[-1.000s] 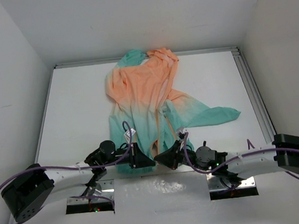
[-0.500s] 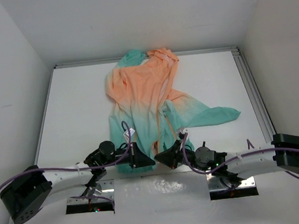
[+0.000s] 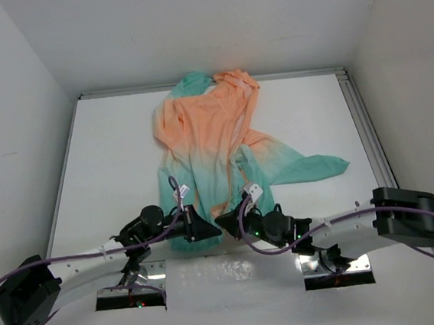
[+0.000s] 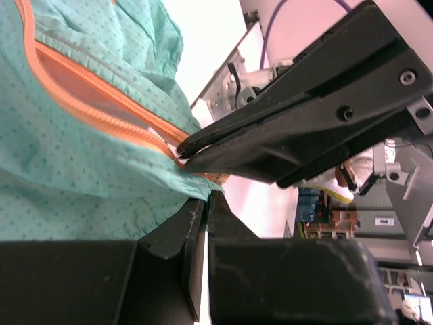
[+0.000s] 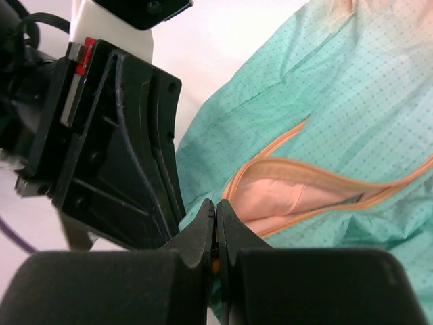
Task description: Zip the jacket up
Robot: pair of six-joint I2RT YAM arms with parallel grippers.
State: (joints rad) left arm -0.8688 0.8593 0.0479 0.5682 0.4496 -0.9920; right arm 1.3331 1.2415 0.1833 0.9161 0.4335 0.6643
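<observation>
Jacket (image 3: 207,140) is laid flat on the white table (image 3: 109,157), around centre and reaching the far edge. Its long axis runs near-to-far: the peach-orange hood end is pointed at the back wall and the teal hem at the arm bases. One sleeve (image 3: 310,167) is thrown out to the right, teal cuff outermost. The top is bunched and folded near the far edge.

Both arms are stretched inward and the grippers are met tip to tip at the hem, close to the centre line. The left gripper (image 4: 205,198) is seen with its fingers pressed together at the teal hem edge, fabric caught at the tips. The right gripper (image 5: 216,205) is clamped too, with an orange bit of the zipper (image 5: 318,177) held between the pads. Above the grippers the zipper is seen open: the two orange tapes are spread and peach lining is exposed between them.
</observation>
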